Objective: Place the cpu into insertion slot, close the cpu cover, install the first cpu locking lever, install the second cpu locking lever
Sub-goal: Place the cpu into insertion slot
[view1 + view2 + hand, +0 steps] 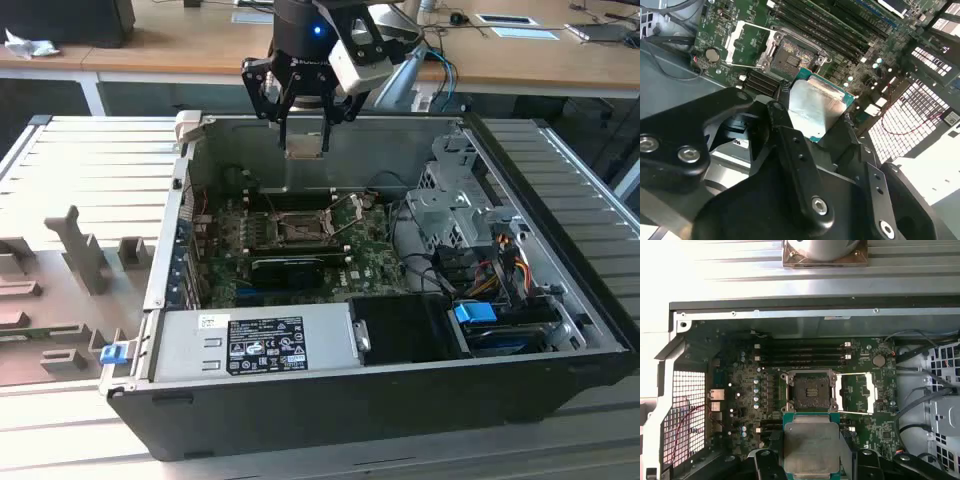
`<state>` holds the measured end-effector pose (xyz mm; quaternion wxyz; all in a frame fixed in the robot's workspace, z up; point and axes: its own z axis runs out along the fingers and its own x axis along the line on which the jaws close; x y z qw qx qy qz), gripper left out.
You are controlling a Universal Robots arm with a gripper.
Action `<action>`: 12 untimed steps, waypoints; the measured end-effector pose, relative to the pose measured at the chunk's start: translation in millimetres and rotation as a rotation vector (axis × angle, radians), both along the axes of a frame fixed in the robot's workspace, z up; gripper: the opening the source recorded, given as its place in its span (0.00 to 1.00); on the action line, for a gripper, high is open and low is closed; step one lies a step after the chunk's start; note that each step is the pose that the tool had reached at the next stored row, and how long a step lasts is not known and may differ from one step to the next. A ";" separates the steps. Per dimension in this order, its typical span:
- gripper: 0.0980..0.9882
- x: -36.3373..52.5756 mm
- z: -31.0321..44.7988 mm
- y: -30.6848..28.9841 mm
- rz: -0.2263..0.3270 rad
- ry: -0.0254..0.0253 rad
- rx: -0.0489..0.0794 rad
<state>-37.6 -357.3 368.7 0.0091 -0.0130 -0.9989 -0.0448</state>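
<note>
Up above the insertion slot, well clear of it, the end effector is pinching the cpu by its edges. Just beside the slot, toward the exterior view's right, the cpu cover sits flipped open. I'd square the chip's corners to the slot and lower it dead flat, no sliding across the contacts.
</note>
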 end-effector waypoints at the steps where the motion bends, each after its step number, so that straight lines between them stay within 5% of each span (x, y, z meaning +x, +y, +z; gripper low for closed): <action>1: 0.49 0.0 0.0 0.0 -0.018 0.0000 0.000; 12: 0.49 0.0 -0.3 0.0 -0.072 0.0000 0.000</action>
